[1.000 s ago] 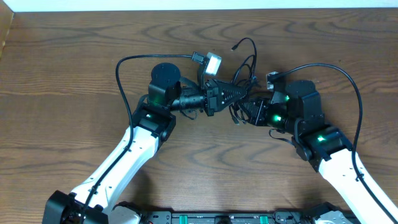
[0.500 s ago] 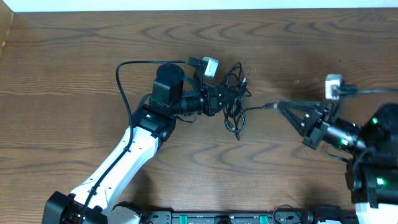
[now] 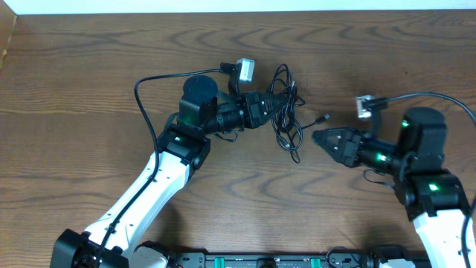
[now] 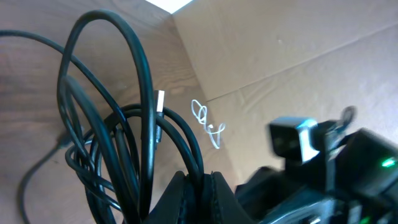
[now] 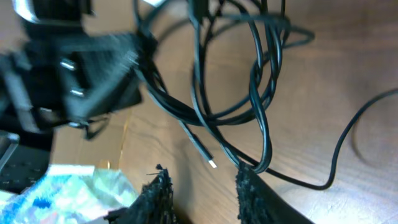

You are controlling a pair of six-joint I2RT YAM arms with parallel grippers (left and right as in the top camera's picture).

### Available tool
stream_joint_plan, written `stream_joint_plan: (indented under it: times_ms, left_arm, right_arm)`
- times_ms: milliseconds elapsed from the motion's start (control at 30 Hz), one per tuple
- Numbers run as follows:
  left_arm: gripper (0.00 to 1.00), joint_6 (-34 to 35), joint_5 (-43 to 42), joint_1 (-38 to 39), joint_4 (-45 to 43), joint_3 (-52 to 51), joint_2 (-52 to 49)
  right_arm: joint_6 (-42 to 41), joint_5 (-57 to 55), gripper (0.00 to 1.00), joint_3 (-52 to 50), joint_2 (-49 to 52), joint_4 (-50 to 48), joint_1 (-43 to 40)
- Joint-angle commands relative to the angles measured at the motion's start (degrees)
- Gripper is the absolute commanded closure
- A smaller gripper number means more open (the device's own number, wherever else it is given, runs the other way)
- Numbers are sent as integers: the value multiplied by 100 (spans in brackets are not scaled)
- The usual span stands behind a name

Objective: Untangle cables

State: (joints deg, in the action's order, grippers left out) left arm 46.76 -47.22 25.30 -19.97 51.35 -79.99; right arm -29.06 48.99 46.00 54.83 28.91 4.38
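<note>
- Left gripper point(image 3: 277, 106) was clamped onto the tangled black cable bundle point(image 3: 289, 125).
- Right gripper point(image 3: 318, 138), slightly parted and empty, sat near the bundle above the brown wooden surface point(image 3: 89, 59).

Glossy blk plastic cables point(image 3: 285, 112), matt wood-grain table point(image 3: 89, 67)

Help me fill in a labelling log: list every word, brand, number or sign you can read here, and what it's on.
White scrawl on the brown board, left wrist view: a handwritten squiggle, not readable.
Blue-and-white print, right wrist view: too blurred to read.
Cables, table: no text visible.
</note>
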Motion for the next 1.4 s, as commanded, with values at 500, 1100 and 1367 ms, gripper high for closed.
stream_joint_plan:
  times_ms: [500, 1100, 1367]
  left_arm:
    - [92, 1399, 11, 4, -356, 116, 103]
    - [92, 675, -739, -835, -951, 116, 103]
    - [74, -343, -741, -1360, 136, 114, 103]
  right_arm:
    - [-839, -2986, 57, 7, 1115, -168, 1515]
    - [-1434, -6966, 99, 9, 1362, 1425, 413]
    - [890, -2959, 99, 9, 1121, 612, 133]
